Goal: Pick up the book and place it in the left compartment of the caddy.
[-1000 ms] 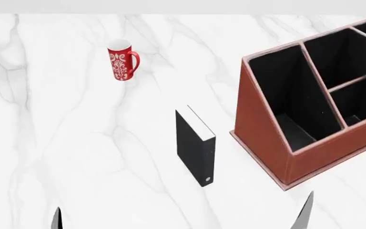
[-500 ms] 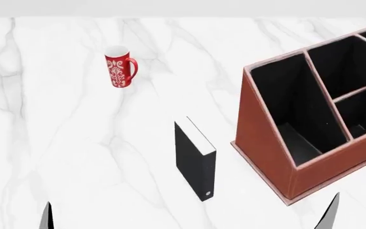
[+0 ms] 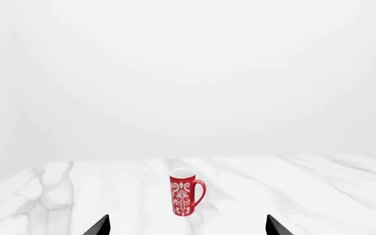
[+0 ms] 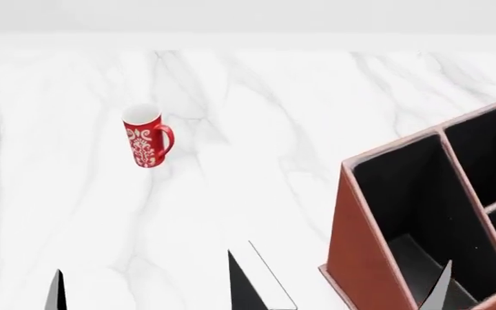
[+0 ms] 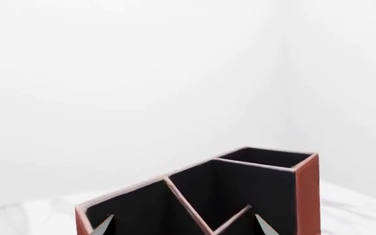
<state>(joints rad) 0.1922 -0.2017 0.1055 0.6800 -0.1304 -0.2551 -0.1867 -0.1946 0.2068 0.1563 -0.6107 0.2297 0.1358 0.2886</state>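
Book (image 4: pixel 252 284), black hardcover with white page edges, stands upright on the white marble counter (image 4: pixel 230 129) at the bottom edge of the head view, its lower part cut off by the frame. Just beside it, toward the robot's right, stands the caddy (image 4: pixel 360 258), reddish-brown with pale pink rims and black lining; book and caddy are apart. Left compartment (image 4: pixel 412 206), the long undivided bay nearest the book, holds nothing visible. Red mug (image 4: pixel 144 143) with white ornament and handle stands well apart from the book, farther back and toward the robot's left. Left gripper (image 3: pixel 186 230) shows two dark fingertips set wide apart, framing the mug in the left wrist view, holding nothing. Right gripper (image 5: pixel 182 227) likewise has its jaws spread wide, empty, facing the caddy's open bays.
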